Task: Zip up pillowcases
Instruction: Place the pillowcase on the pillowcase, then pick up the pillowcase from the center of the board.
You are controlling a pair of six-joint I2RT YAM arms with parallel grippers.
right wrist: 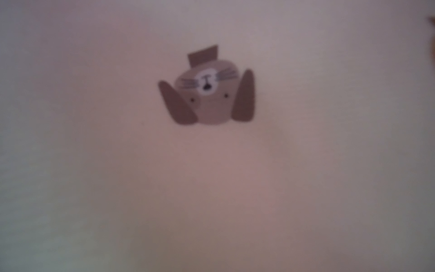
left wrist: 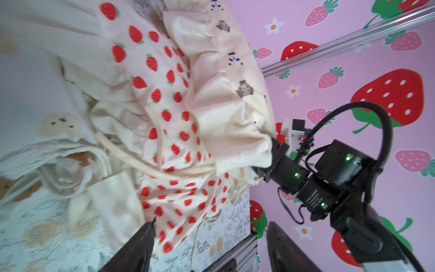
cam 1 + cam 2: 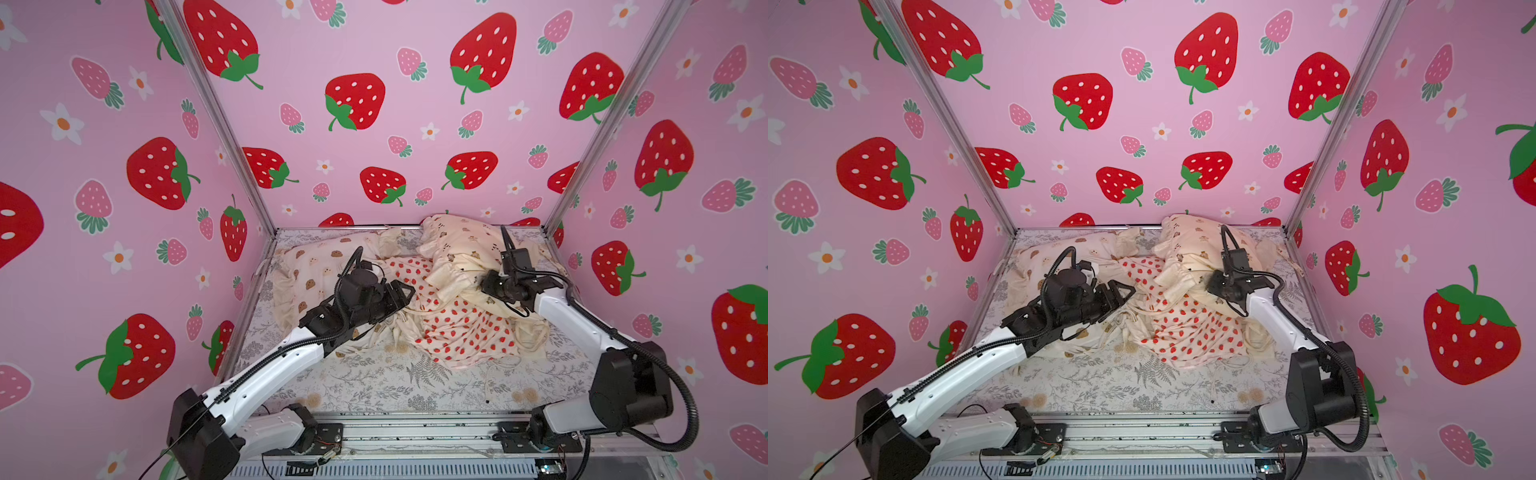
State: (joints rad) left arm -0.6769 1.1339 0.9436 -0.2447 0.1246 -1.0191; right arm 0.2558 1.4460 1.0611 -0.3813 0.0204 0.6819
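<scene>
At the back of the fern-print sheet [image 3: 415, 386] lie three frilly covers: the brown-bear pillowcase [image 3: 316, 270] left, the rumpled strawberry pillowcase [image 3: 453, 328] centre, and the tiny-bear pillowcase [image 3: 461, 245] overlapping it on the right. The left wrist view shows the left fingers [image 2: 141, 247] spread and the right fingers [image 2: 279, 149] buried in cream frill, grip unclear. The right wrist view shows only blurred cream cloth with a brown animal print.

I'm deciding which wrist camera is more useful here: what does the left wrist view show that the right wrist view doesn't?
Left wrist only: the strawberry pillowcase, the fern sheet, the open left gripper, and the right gripper at the frill of the cream pillowcase. Right wrist only: one blurred brown animal print seen close up, with no gripper in sight. Both: fabric of the cream pillowcase.
</scene>
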